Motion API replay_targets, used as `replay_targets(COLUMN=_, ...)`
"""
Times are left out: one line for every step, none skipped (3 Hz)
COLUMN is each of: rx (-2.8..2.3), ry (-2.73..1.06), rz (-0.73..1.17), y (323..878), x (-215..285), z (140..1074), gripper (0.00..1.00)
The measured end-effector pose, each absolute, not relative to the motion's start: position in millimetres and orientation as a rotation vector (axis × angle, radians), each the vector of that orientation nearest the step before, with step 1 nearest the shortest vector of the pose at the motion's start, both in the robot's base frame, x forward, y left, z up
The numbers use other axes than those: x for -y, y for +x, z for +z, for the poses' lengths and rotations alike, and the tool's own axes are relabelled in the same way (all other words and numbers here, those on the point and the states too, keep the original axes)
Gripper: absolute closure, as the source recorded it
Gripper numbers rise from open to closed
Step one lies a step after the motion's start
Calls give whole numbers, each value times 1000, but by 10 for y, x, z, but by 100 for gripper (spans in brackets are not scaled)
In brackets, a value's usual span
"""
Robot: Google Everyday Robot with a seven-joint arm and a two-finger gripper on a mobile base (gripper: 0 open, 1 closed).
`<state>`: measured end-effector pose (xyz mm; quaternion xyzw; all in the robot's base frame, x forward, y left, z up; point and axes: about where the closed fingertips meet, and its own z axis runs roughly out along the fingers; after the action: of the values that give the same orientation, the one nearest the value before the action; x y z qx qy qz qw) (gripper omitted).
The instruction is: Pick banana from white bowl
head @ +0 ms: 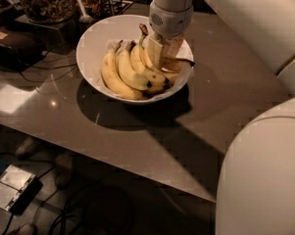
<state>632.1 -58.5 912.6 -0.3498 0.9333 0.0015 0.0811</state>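
Note:
The white bowl (pixel 95 43) stands on the grey table, lined with crumpled white paper. A bunch of yellow bananas with dark tips (pixel 125 72) lies in its left and middle part. A further yellow banana (pixel 175 64) lies at the bowl's right side, partly hidden by the gripper. My gripper (pixel 165 50) hangs from the white arm, reaches down into the right half of the bowl and sits right at this banana, beside the bunch. It has closed on the banana.
The grey table (pixel 220 97) ends in a near edge running diagonally. At the back left stand a glass jar of snacks (pixel 44 1), a metal scoop (pixel 83 11) and a dark device with cables (pixel 14 45). My white arm body (pixel 264 170) fills the right side.

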Motion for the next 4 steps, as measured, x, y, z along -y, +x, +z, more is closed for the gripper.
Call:
replay_targets(rx=-2788, ry=-1045, rz=5, y=6326, x=582, z=9126, gripper=100)
replay_targets(rx=-2700, ry=-1099, rz=51, y=6242, x=577, z=9339, gripper=100)
replay_targets(rx=-2602, ry=-1177, rz=122, y=6078, x=652, z=9631, gripper=100)
replay_targets(rx=-2531, ry=-1255, rz=169, y=5948, x=725, z=9820, gripper=100)
